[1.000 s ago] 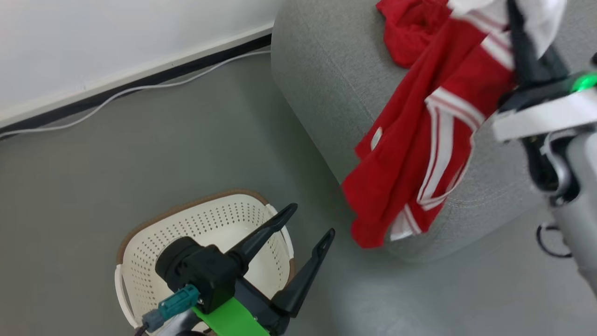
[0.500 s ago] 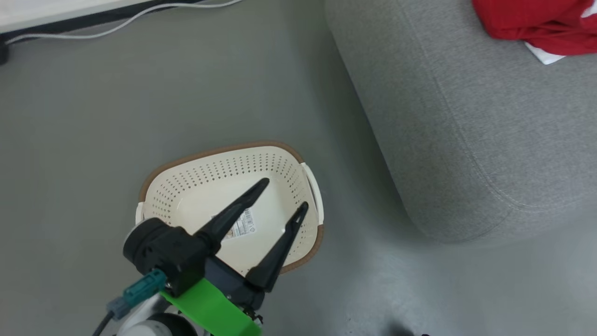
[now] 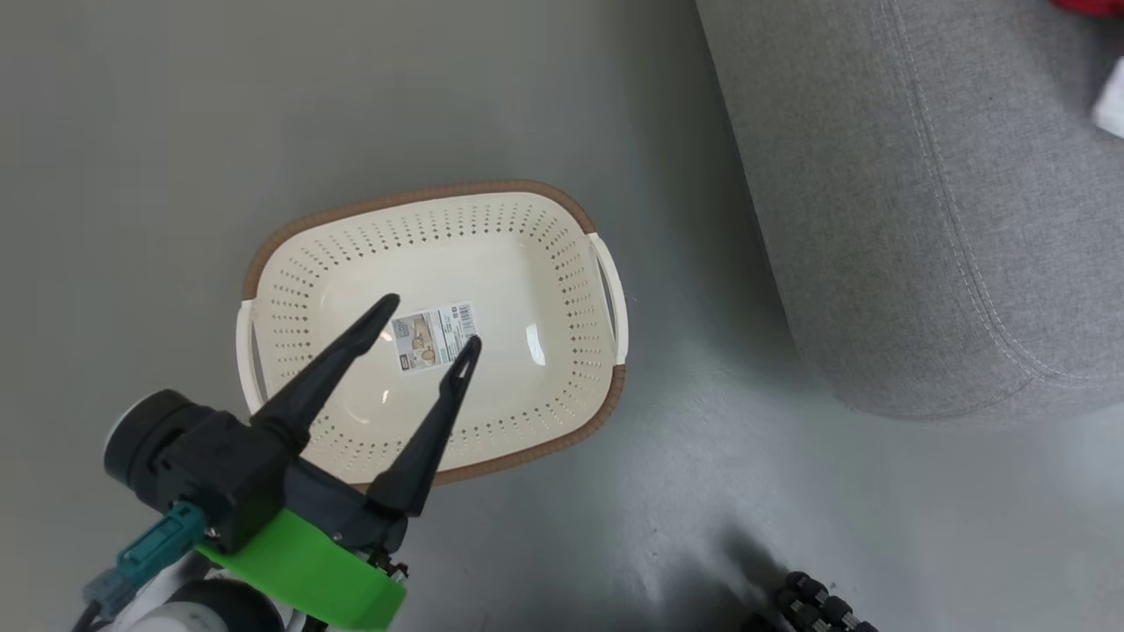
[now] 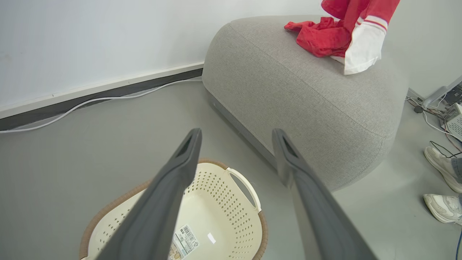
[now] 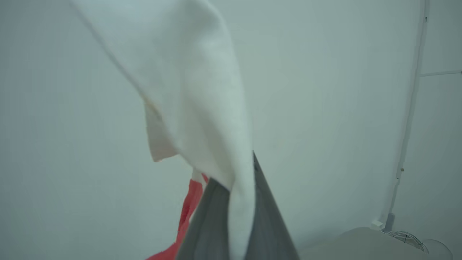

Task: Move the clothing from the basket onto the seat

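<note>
Right wrist view, right gripper [image 5: 234,171] clamping clothing [image 5: 200,90]

left fingers [image 3: 329,364] spread, right fingers [image 5: 269,227] pinched together

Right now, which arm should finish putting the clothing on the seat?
Right. The right gripper is shut on the clothing, which partly rests on the seat. The left gripper hangs open above the empty basket, away from it.

The fingertips of the right pincer [image 5: 236,180] are partly hidden under the blurred white clothing [image 5: 195,90]. Beneath the left pincer [image 4: 236,130], the basket [image 4: 231,202] is cut off at the edge; its label [image 4: 187,240] cannot be read.
</note>
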Motion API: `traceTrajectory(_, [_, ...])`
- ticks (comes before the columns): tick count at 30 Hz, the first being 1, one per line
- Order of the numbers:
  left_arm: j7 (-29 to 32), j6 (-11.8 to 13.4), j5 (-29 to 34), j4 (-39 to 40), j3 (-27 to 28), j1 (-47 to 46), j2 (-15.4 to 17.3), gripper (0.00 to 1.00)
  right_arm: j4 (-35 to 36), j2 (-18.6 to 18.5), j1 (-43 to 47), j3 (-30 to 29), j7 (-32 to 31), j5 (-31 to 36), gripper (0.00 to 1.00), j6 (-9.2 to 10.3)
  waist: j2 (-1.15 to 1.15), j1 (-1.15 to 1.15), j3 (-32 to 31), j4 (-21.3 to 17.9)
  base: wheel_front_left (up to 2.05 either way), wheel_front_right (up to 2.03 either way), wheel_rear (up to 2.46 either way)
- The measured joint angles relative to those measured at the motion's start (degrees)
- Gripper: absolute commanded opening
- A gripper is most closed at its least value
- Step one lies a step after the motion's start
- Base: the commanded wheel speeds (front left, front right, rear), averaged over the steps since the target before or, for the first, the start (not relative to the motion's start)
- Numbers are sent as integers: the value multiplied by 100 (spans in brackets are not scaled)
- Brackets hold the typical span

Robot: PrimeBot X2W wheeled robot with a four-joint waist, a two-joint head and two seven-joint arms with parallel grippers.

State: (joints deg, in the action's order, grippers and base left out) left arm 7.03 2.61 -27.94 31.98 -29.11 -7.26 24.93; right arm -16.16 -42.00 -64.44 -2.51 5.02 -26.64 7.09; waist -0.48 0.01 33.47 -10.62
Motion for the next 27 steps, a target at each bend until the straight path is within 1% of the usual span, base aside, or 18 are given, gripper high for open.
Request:
traceTrajectory(1, [1,4,7,37,46,9,20,100,-44,58,52,55,31,13,0,0,0,0,70,-26,0,0,0])
traceTrajectory(4, [53,52,51,111,222,26,149,100,-164,133,294,466,101,352,0,-1,0,0,250,-151,0,0,0])
traceTrajectory(6, [58,74,71,162,331,26,235,100,-316,279,455,736,93,490,0,-3,0,0,336,-272,0,0,0])
traceTrajectory(10, [133,149,100,260,534,26,337,100,-624,521,818,1267,-147,675,0,-82,0,0,476,-547,0,0,0])
traceTrajectory(15, [202,219,169,330,776,44,492,100,-870,956,903,1561,-325,725,0,-59,0,0,617,-898,0,0,0])
traceTrajectory(18, [200,221,164,261,800,78,495,100,-1157,1094,1079,1783,-480,991,0,-47,0,0,667,-1112,0,0,0])
traceTrajectory(22, [175,221,100,186,780,101,487,100,-1615,1167,1412,1782,-662,1024,0,-41,0,-1,656,-1357,0,0,0])
traceTrajectory(23, [163,221,87,182,779,115,481,100,-1674,1179,1433,1753,-667,1023,40,-34,0,-1,637,-1404,0,0,0])
traceTrajectory(24, [148,221,78,178,780,138,474,100,-1699,1182,1437,1742,-667,1023,100,-33,0,-1,609,-1442,0,0,0])
traceTrajectory(27, [148,221,37,175,764,203,450,100,-1699,1218,1421,1660,-658,1005,100,-12,0,-1,492,-1518,0,0,0])
